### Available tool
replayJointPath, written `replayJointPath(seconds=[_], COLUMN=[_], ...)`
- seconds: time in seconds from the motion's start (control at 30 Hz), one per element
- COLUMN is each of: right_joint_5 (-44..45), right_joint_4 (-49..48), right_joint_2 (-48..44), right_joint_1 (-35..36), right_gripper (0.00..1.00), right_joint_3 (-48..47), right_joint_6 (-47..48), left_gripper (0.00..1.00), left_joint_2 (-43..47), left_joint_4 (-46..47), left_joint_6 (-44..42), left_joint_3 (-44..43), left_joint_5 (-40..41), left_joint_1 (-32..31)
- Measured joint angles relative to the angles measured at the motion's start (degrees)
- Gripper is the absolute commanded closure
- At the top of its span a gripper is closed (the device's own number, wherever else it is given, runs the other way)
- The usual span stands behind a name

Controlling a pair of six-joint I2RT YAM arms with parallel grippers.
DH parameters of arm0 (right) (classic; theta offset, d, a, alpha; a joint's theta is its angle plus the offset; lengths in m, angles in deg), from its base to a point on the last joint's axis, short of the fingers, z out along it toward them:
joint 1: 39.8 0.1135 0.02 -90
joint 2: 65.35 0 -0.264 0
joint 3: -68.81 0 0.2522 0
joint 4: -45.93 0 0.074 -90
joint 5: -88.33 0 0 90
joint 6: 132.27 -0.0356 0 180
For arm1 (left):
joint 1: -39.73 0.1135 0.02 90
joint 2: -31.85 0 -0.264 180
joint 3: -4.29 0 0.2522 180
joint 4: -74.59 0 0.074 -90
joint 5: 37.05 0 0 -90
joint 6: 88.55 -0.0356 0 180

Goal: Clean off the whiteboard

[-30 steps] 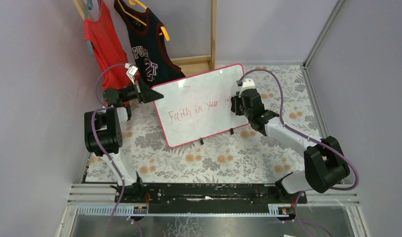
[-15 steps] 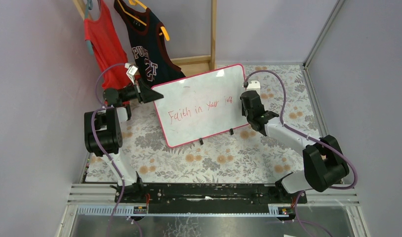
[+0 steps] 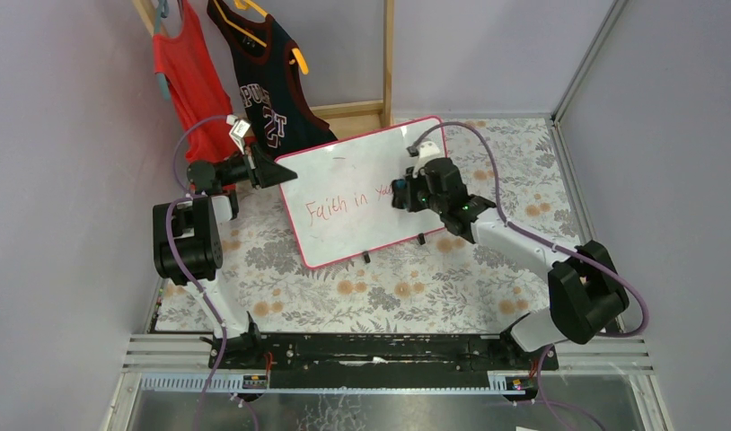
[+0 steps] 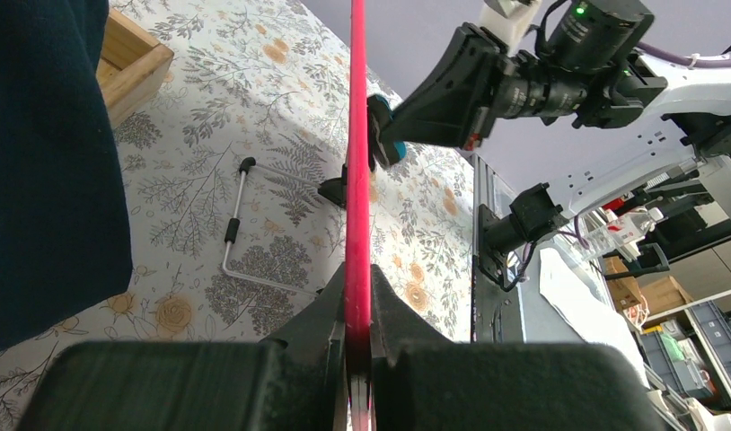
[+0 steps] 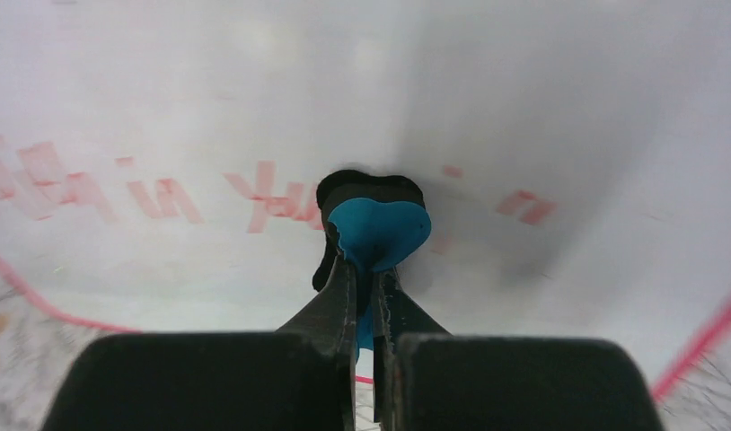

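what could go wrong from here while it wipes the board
The right gripper pinches the blue eraser by a narrow edge, so drag across the whiteboard might twist it loose. The left gripper clamps only one edge of the frame, and the board stands on small black feet, so pressing may pivot or tip it. Faint red traces beside the eraser suggest one pass may leave residue.

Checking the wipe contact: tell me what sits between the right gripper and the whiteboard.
A blue eraser, clamped in the right gripper and pressed against the whiteboard; the right wrist view shows it.
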Motion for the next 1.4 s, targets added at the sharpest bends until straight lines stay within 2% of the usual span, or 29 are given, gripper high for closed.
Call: replayJointPath(seconds=[0.1, 0.23, 0.67, 0.9, 1.4], right_joint_5=[-4.1, -4.4, 20.9, 28.8, 11.4], right_joint_4=[-0.7, -0.6, 4.0, 3.6, -0.3], right_joint_2=[1.4, 2.1, 1.7, -1.4, -0.3], right_joint_1=[3.8, 6.7, 4.6, 0.0, 2.9], right_gripper=[1.00, 1.00, 1.00, 1.00, 1.00], right_joint_3=[-2.4, -3.8, -4.2, -2.7, -0.8], right_joint_6=[0.1, 0.1, 4.6, 6.8, 3.0], left_gripper=[1.00, 1.00, 1.00, 1.00, 1.00], left_joint_2=[0.0, 0.0, 0.1, 0.7, 0.7], left_joint_4=[0.0, 0.0, 0.0, 0.0, 0.0], left_joint_6=[-0.2, -0.4, -0.4, -0.8, -0.8], left_joint_3=[0.0, 0.1, 0.3, 0.7, 0.7], left_joint_5=[-0.2, -0.4, -0.3, -0.6, -0.6], left_joint_1=[0.0, 0.0, 0.0, 0.0, 0.0])
